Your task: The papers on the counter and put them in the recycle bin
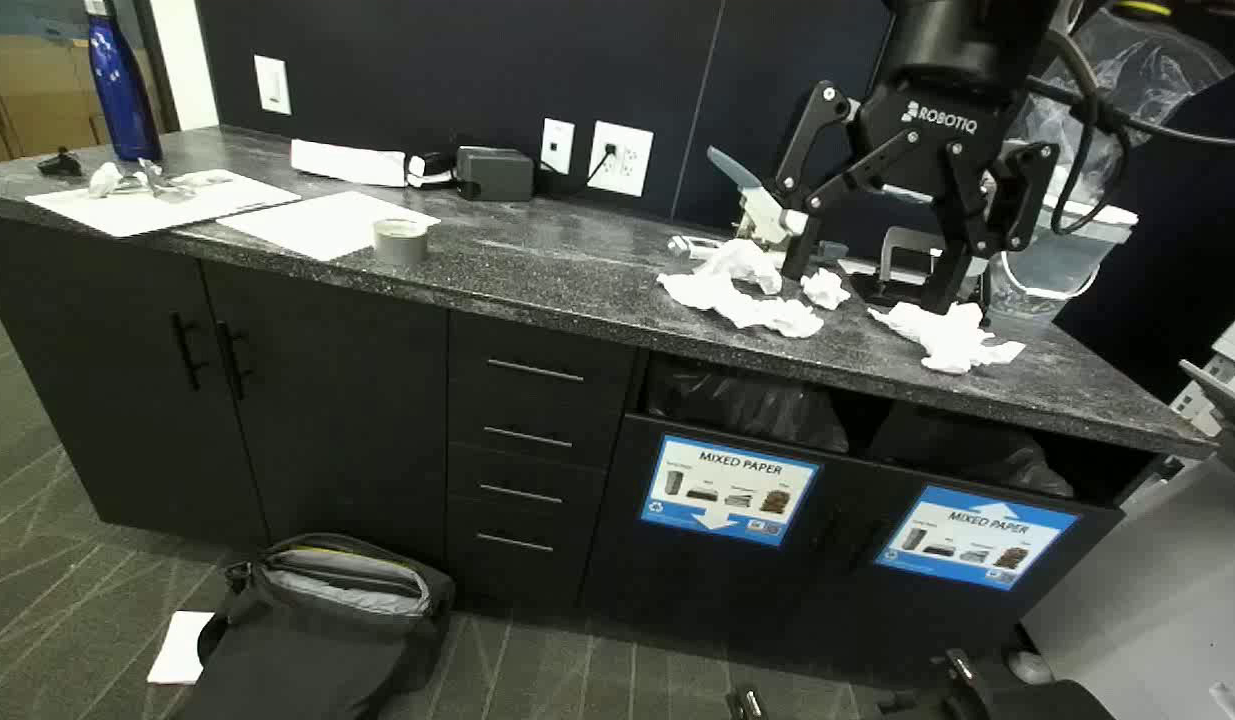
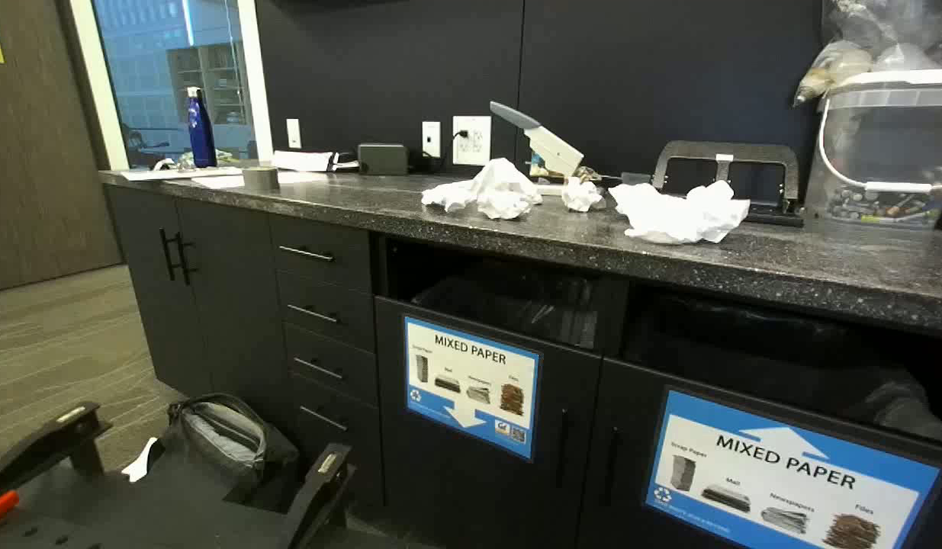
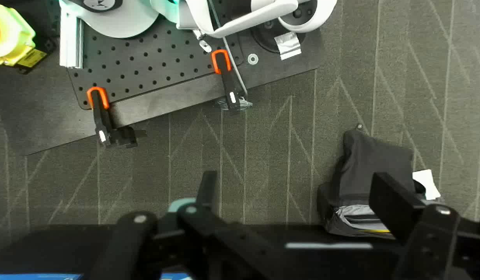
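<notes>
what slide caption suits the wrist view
Open gripper in the foreground; beyond it, carpet, a dark bag, orange-tipped clamps.

Soft light is falling across the worktop, which is catching a pale sheen in both exterior views. The crumpled papers are glaring near-white, some creases washing out, while the black cabinets and the openings beneath the worktop are lying in deep shadow. Bluish brightness is showing through the glass pane. In the wrist view the hand is looking blurred, and the yellow block is glowing, overexposed.
</notes>
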